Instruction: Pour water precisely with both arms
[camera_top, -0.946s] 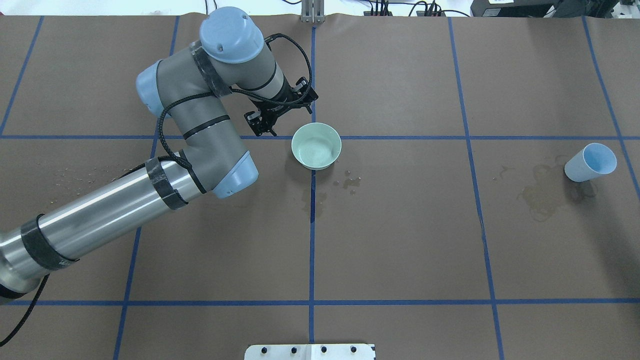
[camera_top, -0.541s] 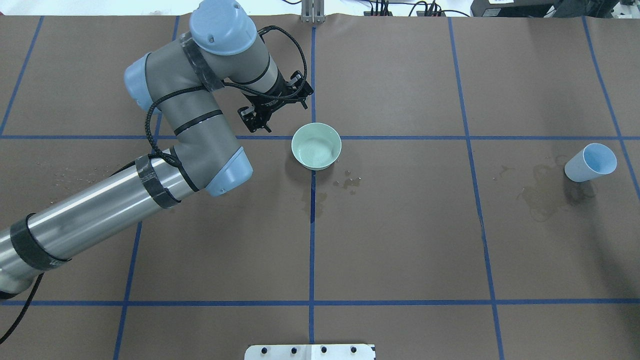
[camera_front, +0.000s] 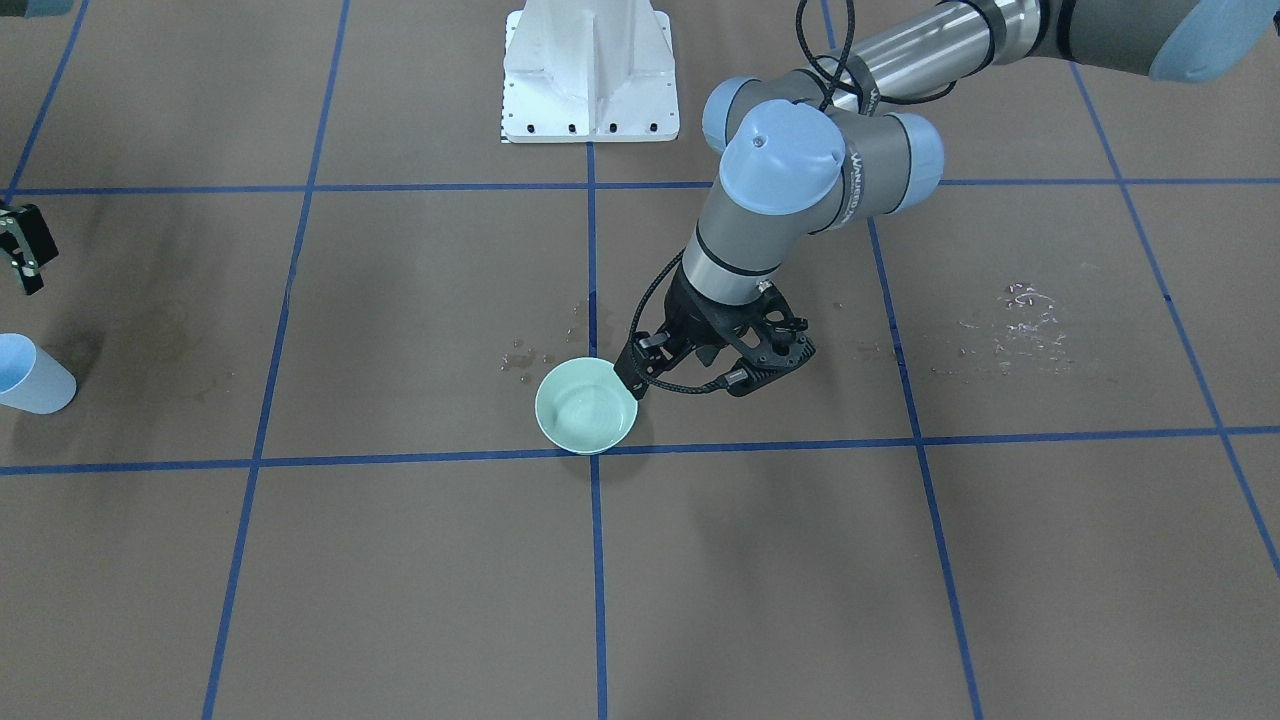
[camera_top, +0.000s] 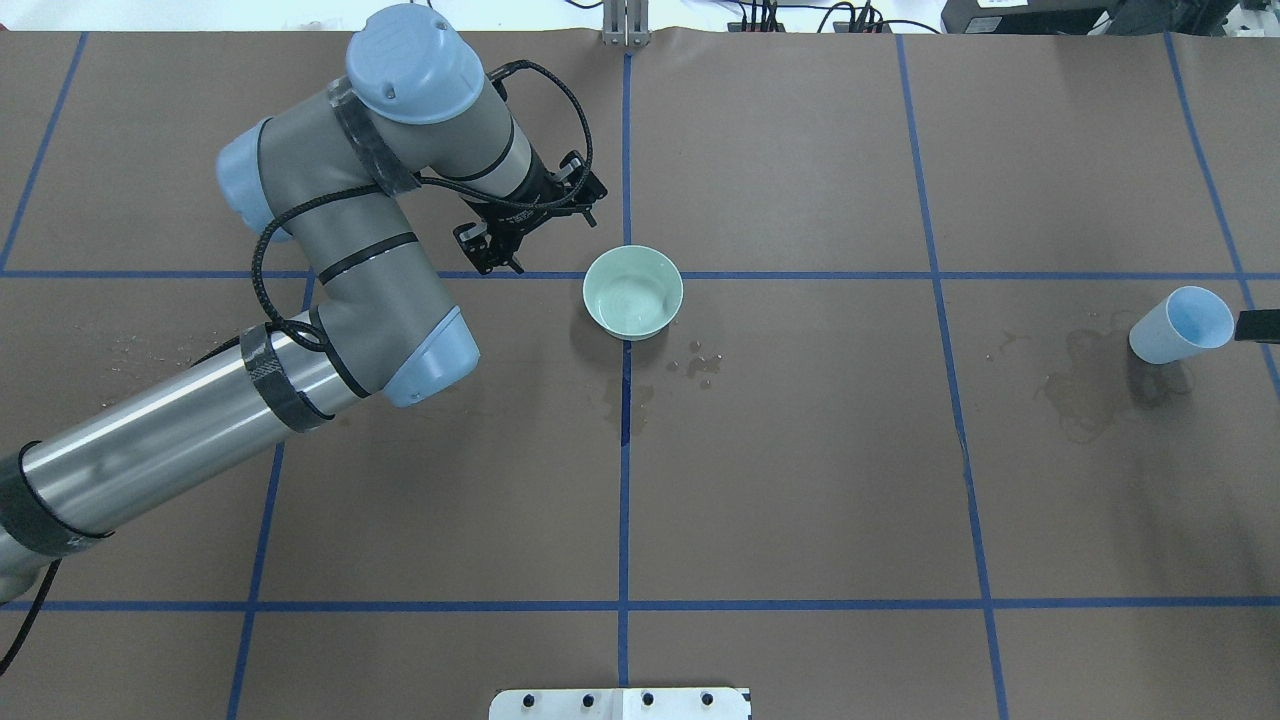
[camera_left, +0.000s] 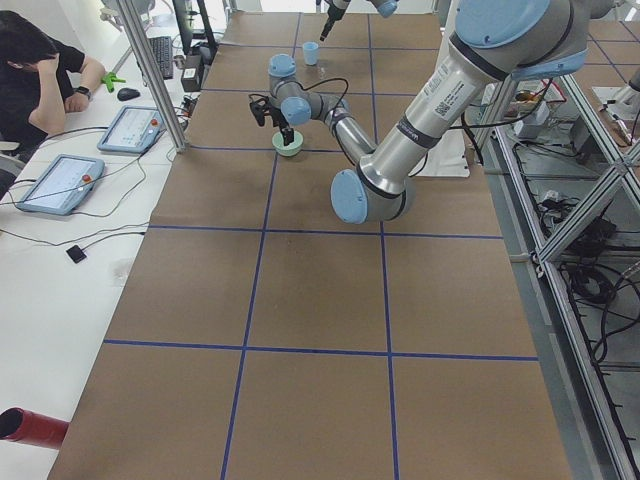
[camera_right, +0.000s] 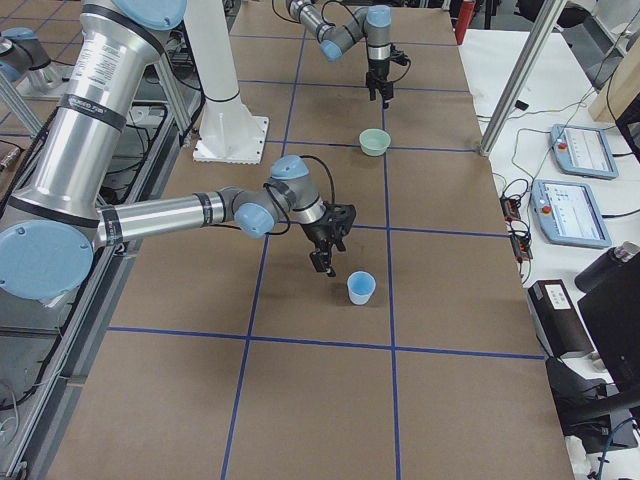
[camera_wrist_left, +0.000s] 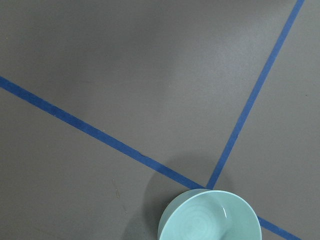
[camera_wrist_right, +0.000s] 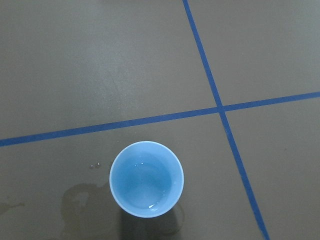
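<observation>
Holding left gripper (camera_front: 690, 381) just beside bowl (camera_front: 556, 420), jaws apart. Holding right gripper (camera_right: 328, 250) well away from bowl, by cup (camera_right: 361, 295), jaws apart.

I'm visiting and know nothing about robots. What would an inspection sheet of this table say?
Surface: brown table with blue tape grid; wet stains by the cup, droplets by the bowl.
Job's things: blue cup holding water; green bowl upright.
Clutter: nothing seen.
Grippers: left gripper beside the bowl, jaws open, empty; right gripper near the cup, jaws open.
Cables: black cable looped along the left wrist.
Surroundings: seated person, tablets on side desk.
</observation>
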